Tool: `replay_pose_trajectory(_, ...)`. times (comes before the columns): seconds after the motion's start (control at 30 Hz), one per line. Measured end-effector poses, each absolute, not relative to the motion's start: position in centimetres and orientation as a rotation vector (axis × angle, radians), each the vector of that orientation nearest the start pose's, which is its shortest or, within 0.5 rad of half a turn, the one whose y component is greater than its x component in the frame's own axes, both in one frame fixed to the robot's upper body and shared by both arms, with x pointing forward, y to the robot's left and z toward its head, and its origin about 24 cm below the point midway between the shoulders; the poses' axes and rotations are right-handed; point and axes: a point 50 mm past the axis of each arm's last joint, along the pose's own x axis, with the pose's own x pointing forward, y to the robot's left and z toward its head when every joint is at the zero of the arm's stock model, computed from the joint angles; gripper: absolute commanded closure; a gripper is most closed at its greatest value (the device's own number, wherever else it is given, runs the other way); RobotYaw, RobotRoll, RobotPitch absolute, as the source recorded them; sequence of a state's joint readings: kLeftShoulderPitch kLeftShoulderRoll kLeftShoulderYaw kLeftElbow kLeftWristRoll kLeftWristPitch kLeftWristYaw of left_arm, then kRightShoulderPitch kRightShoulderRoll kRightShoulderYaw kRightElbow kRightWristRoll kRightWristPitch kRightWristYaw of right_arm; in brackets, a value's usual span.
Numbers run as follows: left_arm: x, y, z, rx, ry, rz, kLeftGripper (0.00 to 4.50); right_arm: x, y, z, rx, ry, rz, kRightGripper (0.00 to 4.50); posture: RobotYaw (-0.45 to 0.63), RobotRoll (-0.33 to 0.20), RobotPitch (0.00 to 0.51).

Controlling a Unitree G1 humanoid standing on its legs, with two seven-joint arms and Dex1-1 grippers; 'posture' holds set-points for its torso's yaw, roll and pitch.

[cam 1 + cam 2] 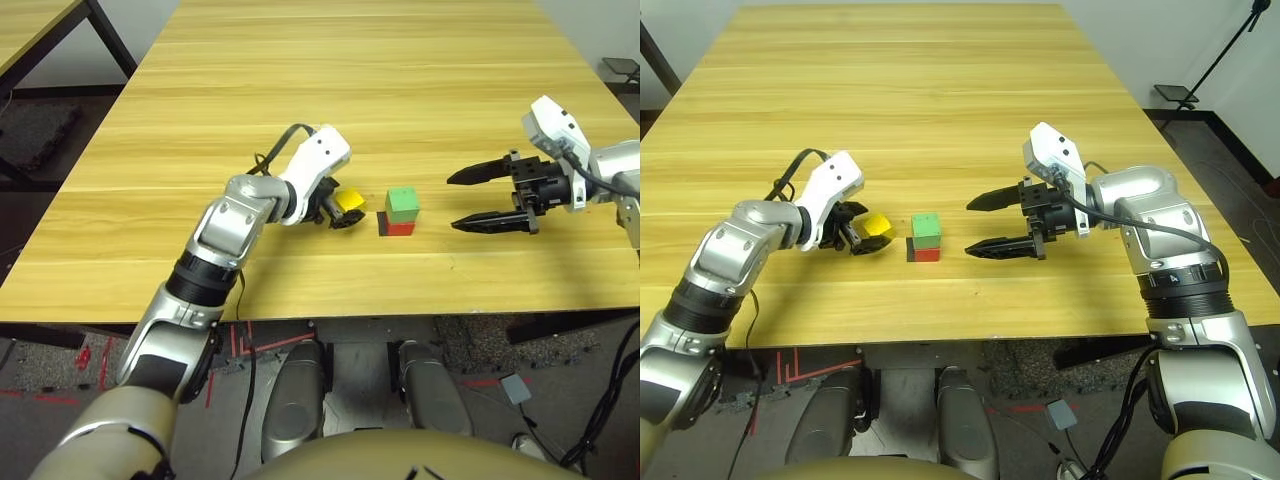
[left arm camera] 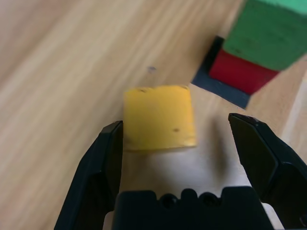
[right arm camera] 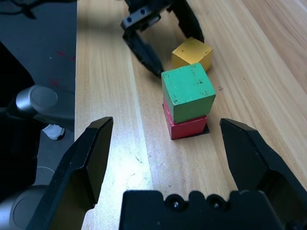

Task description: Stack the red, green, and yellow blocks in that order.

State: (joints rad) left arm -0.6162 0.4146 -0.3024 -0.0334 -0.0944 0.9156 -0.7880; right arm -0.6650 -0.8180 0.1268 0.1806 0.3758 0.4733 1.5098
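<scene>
While open wide, left tool straddles yellow block (seemingly untouched).

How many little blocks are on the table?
3. The green matte cube sits on the red matte cube; the yellow matte cube lies on the wooden table between the open left gripper fingers. None seems hidden.

In the head views the left gripper covers much of the yellow block, so whether its fingers touch the cube cannot be told there. The green block is cut off by the left wrist picture's edge, and it hides most of the red block. The black patch shows as slivers beneath the stack.
</scene>
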Motion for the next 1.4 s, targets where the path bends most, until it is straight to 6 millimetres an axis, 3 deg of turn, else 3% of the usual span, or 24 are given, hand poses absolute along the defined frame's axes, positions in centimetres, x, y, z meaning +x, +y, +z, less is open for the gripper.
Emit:
replay_pose_trajectory(0.2,31.4,11.1,11.8,0.358,0.523,-0.861,2.34,30.1,-21.3,18.6,-0.338,0.343,1.412,0.00,0.18,-0.105,0.100)
replay_pose_trajectory(0.23,31.4,11.1,11.8,0.356,0.522,-0.855,2.48,30.1,-21.3,18.6,-0.337,0.342,1.412,0.00,0.18,-0.104,0.100)
replay_pose_trajectory(0.37,31.8,11.4,13.0,0.362,0.508,-0.863,2.48,30.1,-21.3,18.5,-0.333,0.345,1.411,0.00,0.18,-0.100,0.101)
replay_pose_trajectory(0.57,32.5,12.9,20.0,0.484,0.388,-0.959,2.48,30.0,-21.5,18.2,-0.329,0.356,1.408,0.00,0.18,-0.093,0.098)
replay_pose_trajectory(0.63,32.4,13.0,21.3,0.527,0.373,-0.997,2.48,29.9,-21.5,18.1,-0.327,0.358,1.407,0.00,0.18,-0.091,0.096)
replay_pose_trajectory(0.77,32.1,11.9,21.5,0.541,0.393,-1.098,2.48,29.9,-21.5,18.0,-0.326,0.362,1.403,0.00,0.17,-0.090,0.096)
replay_pose_trajectory(0.93,32.0,8.5,22.6,0.496,0.364,-1.202,2.48,29.6,-22.0,17.4,-0.319,0.387,1.387,0.00,0.15,-0.089,0.097)
replay_pose_trajectory(1.07,32.0,6.2,22.2,0.470,0.367,-1.268,2.48,29.5,-22.2,17.3,-0.319,0.395,1.379,0.00,0.14,-0.085,0.101)
replay_pose_trajectory(1.4,32.1,5.0,21.3,0.503,0.392,-1.309,2.48,29.0,-22.3,17.3,-0.328,0.397,1.361,0.00,0.11,-0.083,0.115)
